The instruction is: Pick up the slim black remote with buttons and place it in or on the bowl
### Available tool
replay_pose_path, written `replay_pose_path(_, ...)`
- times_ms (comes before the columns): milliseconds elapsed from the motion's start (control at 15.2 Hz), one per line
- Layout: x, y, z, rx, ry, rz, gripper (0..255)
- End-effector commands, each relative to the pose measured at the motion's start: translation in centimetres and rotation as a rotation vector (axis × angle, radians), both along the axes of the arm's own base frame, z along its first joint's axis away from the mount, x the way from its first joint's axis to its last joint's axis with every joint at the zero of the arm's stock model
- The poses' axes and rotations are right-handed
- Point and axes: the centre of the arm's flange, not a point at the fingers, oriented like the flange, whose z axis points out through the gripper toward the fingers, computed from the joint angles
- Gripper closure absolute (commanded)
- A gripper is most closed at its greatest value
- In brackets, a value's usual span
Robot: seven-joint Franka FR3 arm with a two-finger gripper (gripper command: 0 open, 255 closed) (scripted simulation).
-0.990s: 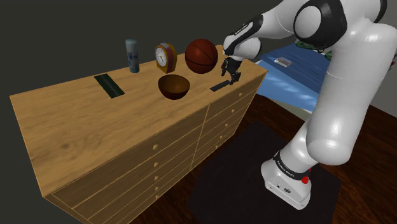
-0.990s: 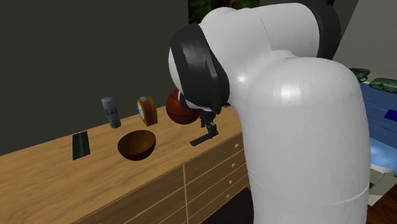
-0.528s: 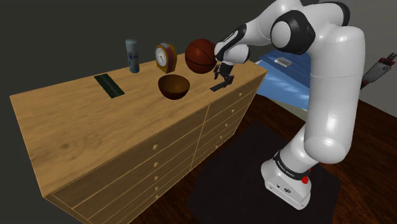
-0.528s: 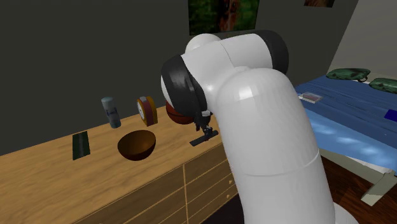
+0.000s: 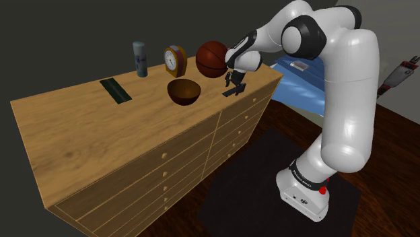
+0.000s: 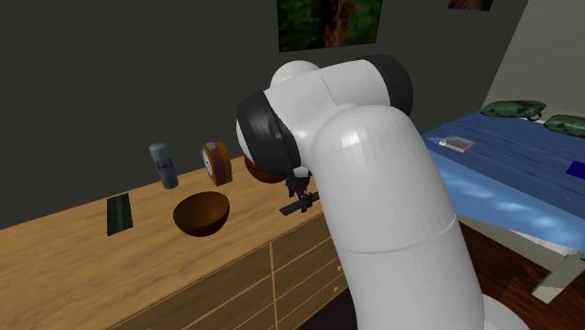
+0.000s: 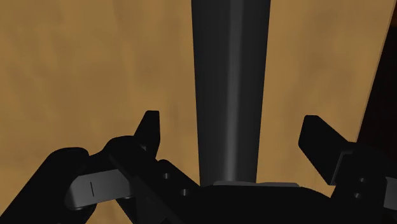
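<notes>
The slim black remote (image 5: 233,91) lies flat on the wooden dresser top, close to its front edge, right of the brown bowl (image 5: 183,91) in the shoulder view. My gripper (image 5: 235,81) hangs just above the remote, pointing down. In the wrist view the remote (image 7: 232,76) runs as a long dark bar between my open fingers (image 7: 150,130), with a gap on each side. In the second exterior view the gripper (image 6: 300,190) sits over the remote (image 6: 298,206), and the bowl (image 6: 202,214) stands upright to its left, holding nothing.
A basketball (image 5: 212,58), a small clock (image 5: 175,61) and a grey can (image 5: 140,58) stand along the dresser's back. A flat dark green object (image 5: 115,90) lies further left. The dresser's edge (image 5: 259,86) is next to the remote. A blue bed (image 5: 309,84) lies behind.
The arm has swung round and its elbow has pulled back. The gripper has shifted slightly to the shoulder view's left and down over the remote, staying open. The remote and bowl have not moved.
</notes>
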Motion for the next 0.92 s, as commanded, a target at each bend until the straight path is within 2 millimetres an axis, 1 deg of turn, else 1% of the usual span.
replay_pose_path(0,0.0,-0.01,-0.03,0.0,0.0,0.0,0)
replay_pose_path(198,0.0,-0.01,-0.03,0.0,0.0,0.0,0)
replay_pose_path(264,0.0,-0.01,-0.03,0.0,0.0,0.0,255)
replay_pose_path(858,0.0,-0.01,-0.03,0.0,0.0,0.0,255)
